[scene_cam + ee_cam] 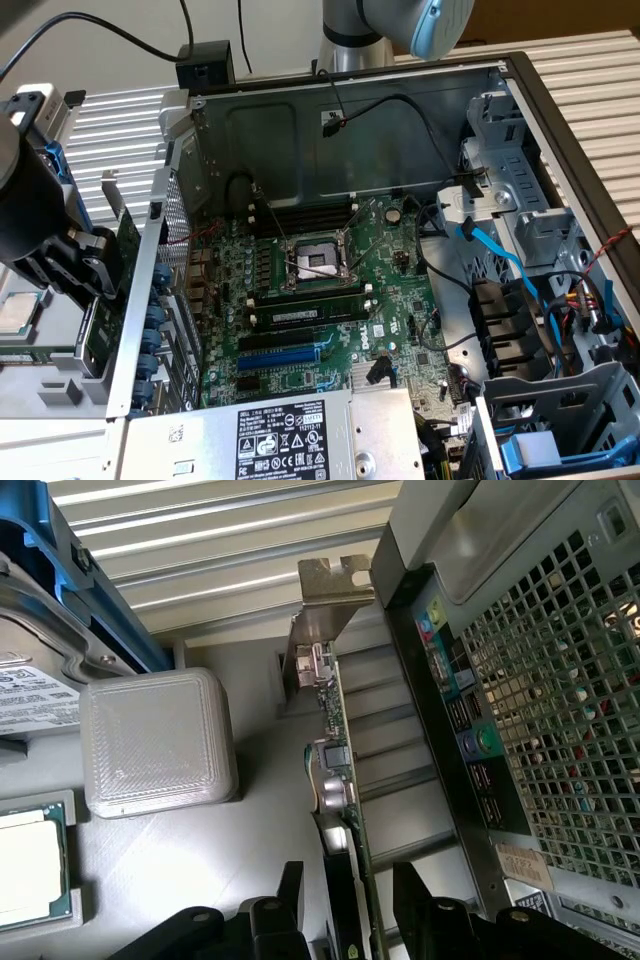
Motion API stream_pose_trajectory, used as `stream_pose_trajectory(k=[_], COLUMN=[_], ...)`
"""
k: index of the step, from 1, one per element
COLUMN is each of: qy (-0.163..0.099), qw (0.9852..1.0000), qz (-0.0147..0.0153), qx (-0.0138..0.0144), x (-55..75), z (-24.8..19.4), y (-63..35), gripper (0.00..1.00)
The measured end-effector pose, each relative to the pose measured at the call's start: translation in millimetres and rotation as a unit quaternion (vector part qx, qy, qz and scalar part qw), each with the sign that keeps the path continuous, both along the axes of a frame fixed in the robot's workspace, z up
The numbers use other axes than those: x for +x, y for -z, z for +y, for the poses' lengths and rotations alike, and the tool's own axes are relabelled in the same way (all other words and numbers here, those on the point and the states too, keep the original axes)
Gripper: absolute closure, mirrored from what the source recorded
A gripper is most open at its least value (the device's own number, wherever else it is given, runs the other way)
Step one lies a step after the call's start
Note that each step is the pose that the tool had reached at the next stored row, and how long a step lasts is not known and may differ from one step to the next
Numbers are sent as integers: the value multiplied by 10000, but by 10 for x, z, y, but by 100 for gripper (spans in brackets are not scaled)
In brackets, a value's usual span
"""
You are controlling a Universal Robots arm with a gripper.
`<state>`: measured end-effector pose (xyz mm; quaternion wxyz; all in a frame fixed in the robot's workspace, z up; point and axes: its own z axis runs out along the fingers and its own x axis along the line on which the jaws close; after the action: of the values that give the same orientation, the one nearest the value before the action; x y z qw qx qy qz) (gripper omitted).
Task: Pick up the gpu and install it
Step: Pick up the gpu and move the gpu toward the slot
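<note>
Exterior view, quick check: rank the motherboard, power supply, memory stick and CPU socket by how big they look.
1. motherboard
2. power supply, though the frame's lower edge cuts it off
3. memory stick and CPU socket: these look about alike, so not ranked

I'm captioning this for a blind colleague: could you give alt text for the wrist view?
Open jaws of the gripper straddle the gpu, standing on edge beside the computer case's perforated rear panel. A pale block and a processor chip sit on the card's other side.
</note>
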<state>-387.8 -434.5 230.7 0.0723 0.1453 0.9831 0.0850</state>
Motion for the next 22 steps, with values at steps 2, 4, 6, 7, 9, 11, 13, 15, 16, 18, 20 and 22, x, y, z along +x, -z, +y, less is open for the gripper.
stream_pose_trajectory(k=[2,4,6,7,9,11,13,15,16,18,20,22], qy=[0,0,0,0,0,-1,0,0,0,0,0,0], qw=[10000,10000,10000,10000,10000,10000,10000,10000,10000,10000,10000,10000], qz=[0,0,0,0,0,1,4,7,15,51,71,81], qx=[0,0,0,0,0,0,0,0,0,1,8,30], x=[0,0,0,0,0,9,10,10,12,15,16,27], z=[0,0,0,0,0,0,0,-1,-3,-8,-11,-13], y=[0,0,0,0,0,1,0,0,2,4,4,4], gripper=[52,52,54,61,61,61,61,61,61,61,61,61])
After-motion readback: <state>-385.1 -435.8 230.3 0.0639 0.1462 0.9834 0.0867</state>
